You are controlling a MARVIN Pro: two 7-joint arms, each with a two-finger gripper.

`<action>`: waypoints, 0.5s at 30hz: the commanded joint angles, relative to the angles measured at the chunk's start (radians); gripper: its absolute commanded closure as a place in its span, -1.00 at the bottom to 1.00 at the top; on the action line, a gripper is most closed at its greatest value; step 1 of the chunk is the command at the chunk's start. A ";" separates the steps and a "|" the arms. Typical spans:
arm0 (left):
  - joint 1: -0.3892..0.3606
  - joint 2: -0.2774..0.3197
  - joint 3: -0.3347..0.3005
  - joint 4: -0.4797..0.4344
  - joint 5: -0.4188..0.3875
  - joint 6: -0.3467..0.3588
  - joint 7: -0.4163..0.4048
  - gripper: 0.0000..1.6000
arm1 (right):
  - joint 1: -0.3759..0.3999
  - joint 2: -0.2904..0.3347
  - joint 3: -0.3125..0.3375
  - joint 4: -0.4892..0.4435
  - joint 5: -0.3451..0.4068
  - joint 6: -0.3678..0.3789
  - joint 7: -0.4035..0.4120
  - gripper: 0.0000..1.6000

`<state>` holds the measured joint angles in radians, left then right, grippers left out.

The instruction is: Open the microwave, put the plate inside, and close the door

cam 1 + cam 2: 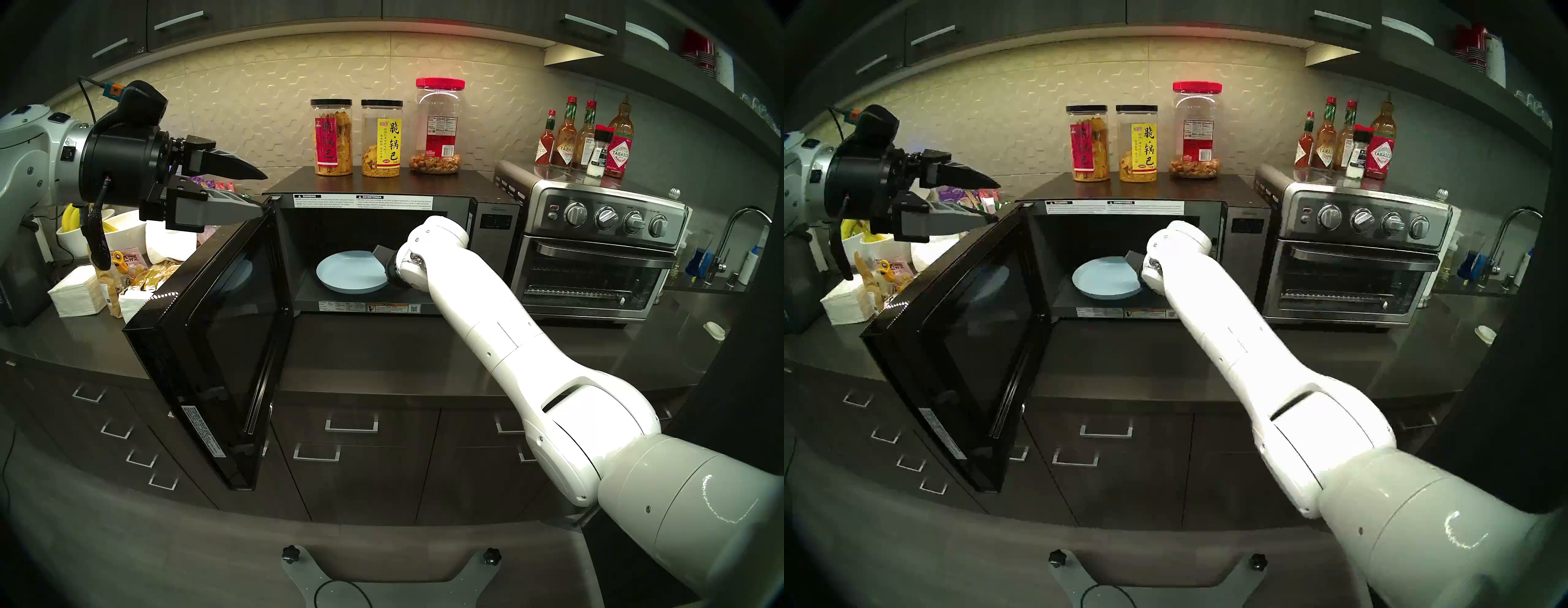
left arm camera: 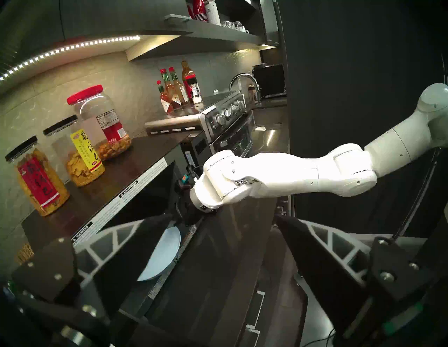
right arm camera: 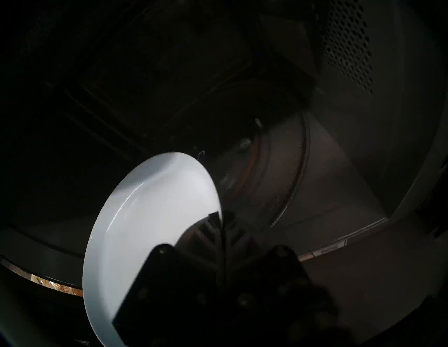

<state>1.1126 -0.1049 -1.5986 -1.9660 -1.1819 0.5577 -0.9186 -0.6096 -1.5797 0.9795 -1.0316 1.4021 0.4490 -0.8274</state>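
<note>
Right fingers (image 3: 221,232) pinch the plate (image 1: 348,271) rim inside the microwave (image 1: 382,250); left fingers (image 1: 254,191) are spread, empty. Lower plate flat onto the turntable (image 3: 278,169) before releasing.

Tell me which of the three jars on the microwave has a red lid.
The rightmost jar, the tallest; the other two jars have black lids.

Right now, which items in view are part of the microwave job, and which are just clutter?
In play:
- microwave, cavity open
- door, swung wide to the left
- plate, inside the cavity, gripped at its rim by the right pincer
- left pincer, open, empty, near the door's top edge

Clutter:
- three snack jars
- toaster oven
- hot sauce bottles
- bananas
- napkins
</note>
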 commanded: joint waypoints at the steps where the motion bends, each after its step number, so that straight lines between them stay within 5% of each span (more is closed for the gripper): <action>1: 0.055 -0.002 -0.072 -0.004 -0.001 0.000 0.003 -1.00 | 0.046 -0.037 -0.009 0.032 -0.017 -0.021 0.008 1.00; 15: 0.131 -0.071 -0.182 -0.021 0.045 0.042 -0.003 -1.00 | 0.092 -0.081 -0.020 0.172 -0.048 -0.068 0.050 1.00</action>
<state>1.2150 -0.1435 -1.7231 -1.9815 -1.1480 0.5861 -0.9157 -0.5770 -1.6260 0.9554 -0.8737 1.3608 0.4033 -0.7966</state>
